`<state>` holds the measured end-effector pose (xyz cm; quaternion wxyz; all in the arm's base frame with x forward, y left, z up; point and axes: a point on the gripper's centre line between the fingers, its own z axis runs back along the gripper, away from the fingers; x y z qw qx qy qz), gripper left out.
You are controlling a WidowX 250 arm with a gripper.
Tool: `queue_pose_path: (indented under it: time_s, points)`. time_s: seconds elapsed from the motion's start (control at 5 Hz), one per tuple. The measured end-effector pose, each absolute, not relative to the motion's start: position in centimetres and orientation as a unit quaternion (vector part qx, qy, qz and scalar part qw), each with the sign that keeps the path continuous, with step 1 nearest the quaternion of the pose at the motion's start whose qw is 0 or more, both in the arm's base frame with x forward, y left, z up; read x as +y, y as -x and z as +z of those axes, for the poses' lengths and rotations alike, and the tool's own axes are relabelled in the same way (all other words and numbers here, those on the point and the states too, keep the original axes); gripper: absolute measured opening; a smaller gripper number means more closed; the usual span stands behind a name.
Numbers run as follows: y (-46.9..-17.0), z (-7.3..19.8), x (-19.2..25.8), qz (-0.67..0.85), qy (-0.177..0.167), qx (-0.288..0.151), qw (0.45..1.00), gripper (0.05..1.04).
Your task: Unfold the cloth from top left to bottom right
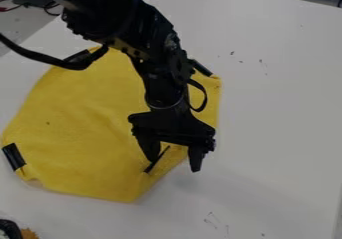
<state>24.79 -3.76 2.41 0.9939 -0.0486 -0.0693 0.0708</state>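
Hand (175, 166), black, two-fingered: wide | yellow fabric cloth (80, 133): we should pinch one layer at thin black strip (156, 161), peel low toward near right

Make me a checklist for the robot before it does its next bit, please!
1. Black robot fingers spread apart: ok.
2. Fingers at the yellow fabric cloth's slanted lower-right edge: ok.
3. Fingers low enough to touch the cloth: cannot tell.
4. Thin black strip near that edge pinched between the fingers: not ok.
5. Cloth opened to a full lower-right corner: not ok.
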Motion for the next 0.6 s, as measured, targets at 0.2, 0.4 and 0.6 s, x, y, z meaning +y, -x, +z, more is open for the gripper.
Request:
queue_pose_path:
  time_s: [0.2,0.4,0.6]
  points:
    - [-24.79,2.72,-4.98,0.067,0.049,-0.069,0.994,0.999]
    - [-25.14,3.03,-5.08,0.067,0.047,-0.071,0.994,0.999]
    - [-25.07,3.06,-5.24,0.078,0.052,-0.068,0.993,0.999]
